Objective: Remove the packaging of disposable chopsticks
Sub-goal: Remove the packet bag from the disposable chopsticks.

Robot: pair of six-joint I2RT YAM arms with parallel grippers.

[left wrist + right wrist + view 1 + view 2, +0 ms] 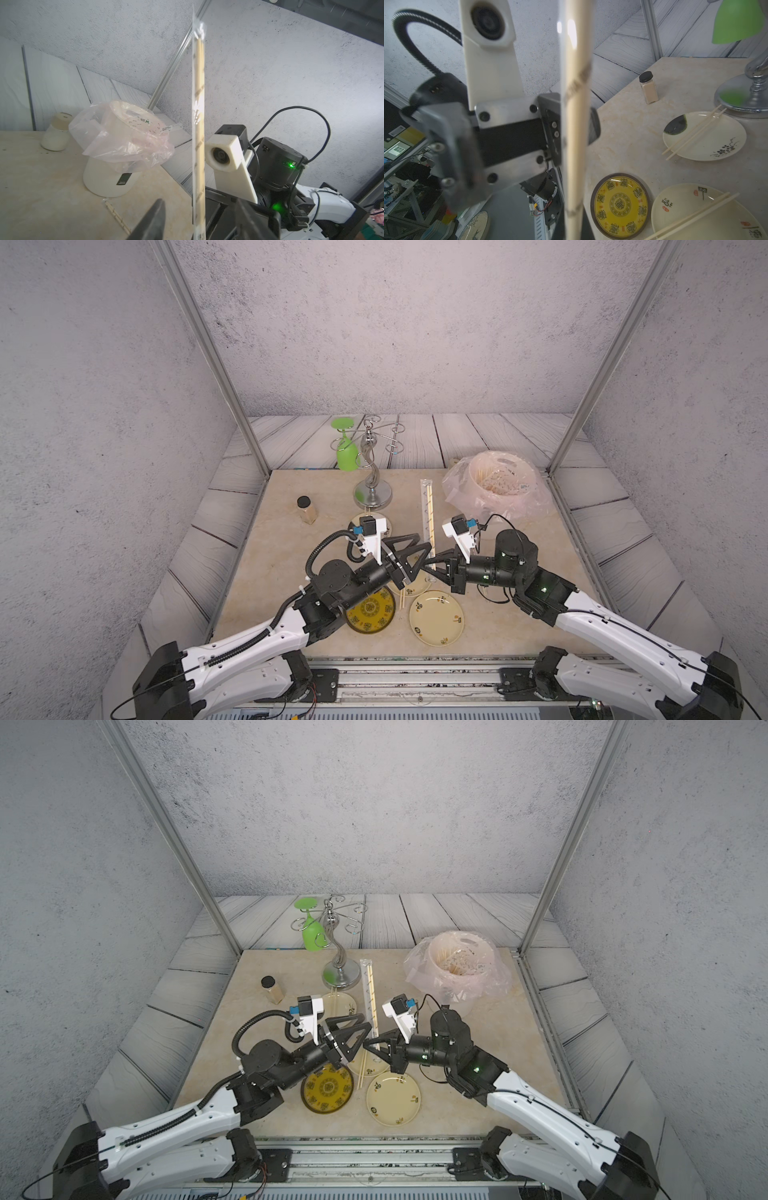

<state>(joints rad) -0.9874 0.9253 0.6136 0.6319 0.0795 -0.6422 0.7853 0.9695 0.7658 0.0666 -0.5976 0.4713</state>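
Gripping lower end of packaging [427, 510] with closed right gripper [428, 569]; holding it upright above bench [266, 556], chopsticks [431, 516] inside. Holding left gripper [199, 202] open, fingers [153, 220] spread either side of packaging

Light was soft, shadows faint. Glare flecked the packaging [574, 124], blurred near my lens; the stand [372, 494] gleamed at twelve o'clock.

Grey speckled walls [374, 323] close in a small booth on three sides. Two slanting aluminium posts [212, 356] frame a beige marble-look tabletop [498, 630] (bordered by pale wood-plank panels [457, 439]). Light is soft and even, with faint shadows.
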